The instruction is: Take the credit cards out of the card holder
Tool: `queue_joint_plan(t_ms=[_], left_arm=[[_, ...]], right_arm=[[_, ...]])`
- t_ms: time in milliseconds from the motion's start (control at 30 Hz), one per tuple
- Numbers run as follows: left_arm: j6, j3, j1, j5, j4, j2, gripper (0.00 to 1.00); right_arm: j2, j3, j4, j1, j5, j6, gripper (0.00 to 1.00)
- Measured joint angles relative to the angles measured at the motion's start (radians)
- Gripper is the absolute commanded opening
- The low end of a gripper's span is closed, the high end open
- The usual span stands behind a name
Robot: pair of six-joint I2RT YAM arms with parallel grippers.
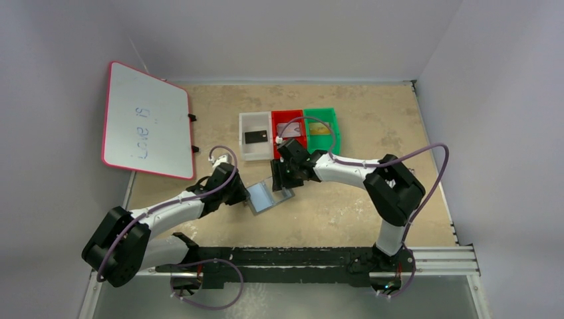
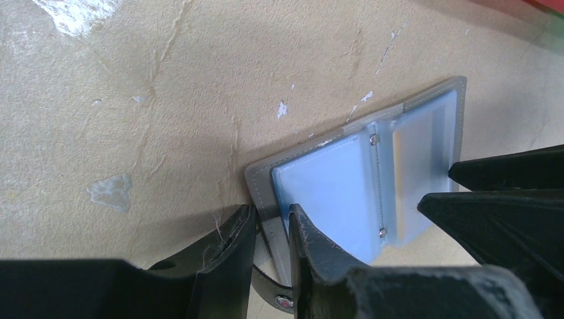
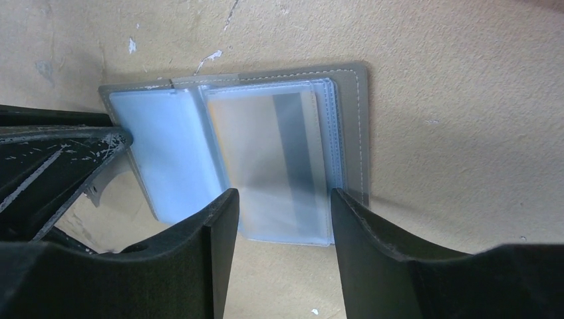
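Observation:
The grey card holder (image 1: 269, 195) lies open on the table, its bluish pockets facing up. My left gripper (image 1: 237, 193) is shut on the holder's grey left cover edge (image 2: 274, 199). My right gripper (image 1: 286, 174) is open, and its fingers straddle the near edge of the right-hand pocket (image 3: 282, 199). A card with a dark stripe (image 3: 279, 153) shows through that clear pocket; its colour is unclear. A black card (image 1: 256, 137) lies in the white tray, a silvery-grey card (image 1: 290, 127) in the red tray, and a gold-yellow card (image 1: 320, 131) in the green tray.
The white tray (image 1: 245, 136), red tray (image 1: 275, 133) and green tray (image 1: 334, 129) stand side by side just behind the holder. A red-framed whiteboard (image 1: 146, 119) leans at the far left. Grey walls enclose the table.

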Motion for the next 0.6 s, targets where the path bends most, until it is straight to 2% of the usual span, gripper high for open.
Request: queue_joint_plan(t_ms=[133,500,600], left_arm=[[0.0,0.0,0.0,0.001,0.0,0.0,0.25],[0.0,0.0,0.0,0.003,0.002,0.001,0.24],[0.0,0.0,0.0,0.003,0.002,0.001,0.24]], right_arm=[[0.012,0.006,0.004,0.0,-0.009,-0.008,0.45],[0.027,0.006,0.05,0.007,-0.082,-0.013,0.41],[0.032,0.017,0.042,0.009,-0.083,-0.014,0.35]])
